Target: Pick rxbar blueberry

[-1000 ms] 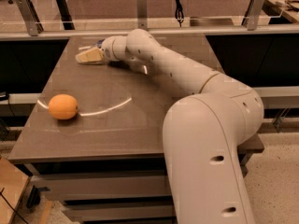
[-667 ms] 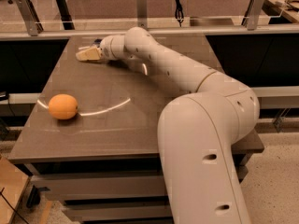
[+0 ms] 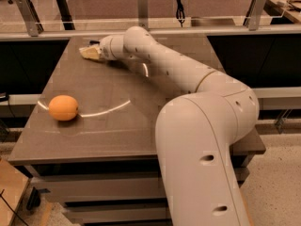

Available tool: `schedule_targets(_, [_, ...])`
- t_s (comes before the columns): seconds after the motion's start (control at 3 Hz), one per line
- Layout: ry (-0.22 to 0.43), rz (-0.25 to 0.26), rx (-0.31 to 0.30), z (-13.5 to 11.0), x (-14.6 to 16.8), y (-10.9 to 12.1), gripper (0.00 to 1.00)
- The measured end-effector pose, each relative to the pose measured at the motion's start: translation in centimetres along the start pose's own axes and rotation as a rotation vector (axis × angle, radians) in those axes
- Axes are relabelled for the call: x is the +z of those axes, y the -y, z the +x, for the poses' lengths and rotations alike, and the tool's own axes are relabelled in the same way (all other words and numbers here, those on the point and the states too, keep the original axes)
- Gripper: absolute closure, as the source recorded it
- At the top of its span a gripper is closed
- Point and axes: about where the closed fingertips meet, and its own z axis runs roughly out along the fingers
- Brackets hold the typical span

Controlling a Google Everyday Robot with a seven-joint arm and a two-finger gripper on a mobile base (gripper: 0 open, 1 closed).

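My gripper [image 3: 89, 53] is at the far left part of the table [image 3: 141, 126], low over the surface near the back edge, at the end of the long white arm [image 3: 178, 74] that reaches across the table. The rxbar blueberry is mostly hidden; only a small dark piece of it is visible just behind the fingertips, next to the wrist. An orange fruit [image 3: 63, 108] sits alone on the left front part of the table, far from the gripper.
A metal rail with upright posts [image 3: 143, 13] runs along the table's back edge, just behind the gripper. The arm's big white shoulder [image 3: 202, 164] fills the right foreground and hides the table's front right part.
The arm's near segment has shifted slightly left. The gripper stays at the same spot at the far left of the table. The orange has not moved.
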Motion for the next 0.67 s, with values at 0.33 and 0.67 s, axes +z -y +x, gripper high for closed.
schedule_targets(0.33, [0.012,0.002,0.000,-0.5,-0.2,-0.1,0.88])
schedule_targets(0.67, [0.061,0.000,-0.016,-3.5,-1.5,-0.2,1.00])
